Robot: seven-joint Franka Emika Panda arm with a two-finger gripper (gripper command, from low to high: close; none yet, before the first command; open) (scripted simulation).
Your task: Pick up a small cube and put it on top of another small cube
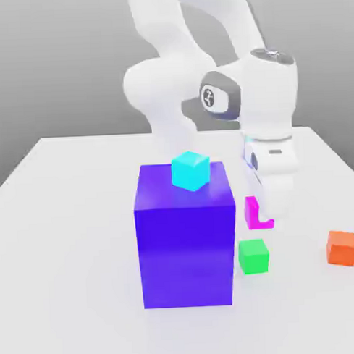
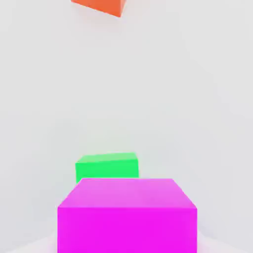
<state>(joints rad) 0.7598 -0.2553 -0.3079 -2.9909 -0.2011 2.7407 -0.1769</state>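
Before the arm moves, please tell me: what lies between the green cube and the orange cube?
Nothing but bare table lies between the green cube and the orange cube; the exterior view shows this.

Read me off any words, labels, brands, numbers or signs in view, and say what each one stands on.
No word or number can be read.
One sign, a small pale emblem in a dark disc on the arm's wrist housing: too small to make out.
The cubes, magenta, green, orange and cyan, show no lettering.

Magenta cube (image 1: 252, 214), upright, behind green cube (image 1: 254, 257), both plain, small.
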